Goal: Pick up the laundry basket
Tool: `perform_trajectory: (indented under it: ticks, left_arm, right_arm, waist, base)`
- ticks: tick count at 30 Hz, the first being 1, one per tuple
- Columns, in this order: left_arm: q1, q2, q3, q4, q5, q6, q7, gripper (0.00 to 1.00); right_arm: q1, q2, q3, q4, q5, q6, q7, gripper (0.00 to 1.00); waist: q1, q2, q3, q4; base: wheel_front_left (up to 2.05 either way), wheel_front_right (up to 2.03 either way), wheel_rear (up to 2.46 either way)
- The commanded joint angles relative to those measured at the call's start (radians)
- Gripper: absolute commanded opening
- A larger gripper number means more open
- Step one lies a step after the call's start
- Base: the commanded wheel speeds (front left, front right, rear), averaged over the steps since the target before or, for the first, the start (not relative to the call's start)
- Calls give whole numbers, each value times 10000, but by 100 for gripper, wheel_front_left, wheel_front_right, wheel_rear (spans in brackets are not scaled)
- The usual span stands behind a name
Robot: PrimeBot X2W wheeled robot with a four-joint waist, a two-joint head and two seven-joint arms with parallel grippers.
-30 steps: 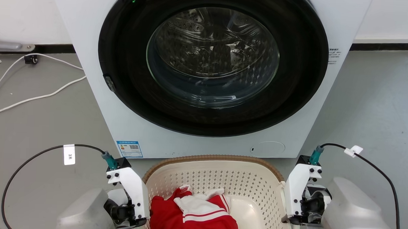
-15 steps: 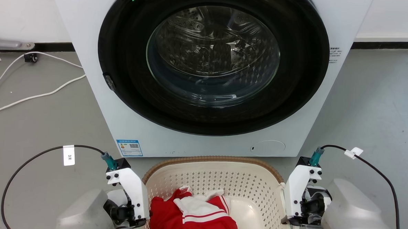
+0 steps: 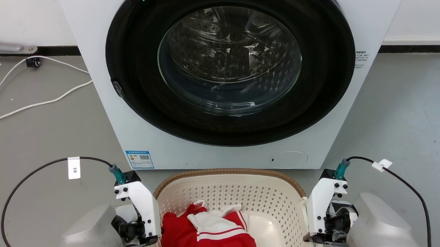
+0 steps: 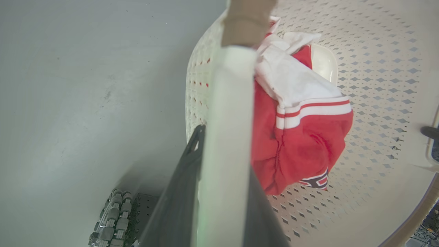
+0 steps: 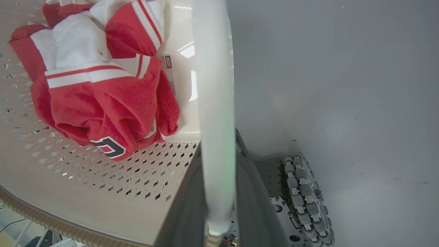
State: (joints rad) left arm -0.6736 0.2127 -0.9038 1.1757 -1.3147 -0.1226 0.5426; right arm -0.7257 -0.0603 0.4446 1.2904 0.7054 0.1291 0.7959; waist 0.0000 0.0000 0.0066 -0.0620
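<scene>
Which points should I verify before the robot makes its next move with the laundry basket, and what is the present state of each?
1. Left gripper on the left handle: ok, the white loop passes between its dark fingers.
2. Right gripper on the right handle: ok, same hold.
3. Red and white garment inside the laundry basket: ok, none of it is seen hanging out.
4. Room between the basket and the washing machine: cannot tell; the rim looks near its front.
5. Black wrist cables free of the basket: ok, both arc away outward.
</scene>
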Motion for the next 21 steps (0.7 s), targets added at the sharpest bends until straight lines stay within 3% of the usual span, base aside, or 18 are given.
perform_trajectory:
  ticks: [1, 21]
  left_arm:
    - [-242, -222, 68, -153, -172, -145, -45, 0]
    - [-246, -232, -18, -153, -334, -145, -121, 0]
  right_arm:
    - [176, 182, -48, -19, 71, 29, -15, 0]
    - [225, 183, -282, -17, -172, 29, 12, 0]
  waist:
    - [0, 0, 2, 1]
    - [0, 0, -18, 46]
  base:
    - [0, 0, 0]
    - [0, 0, 0]
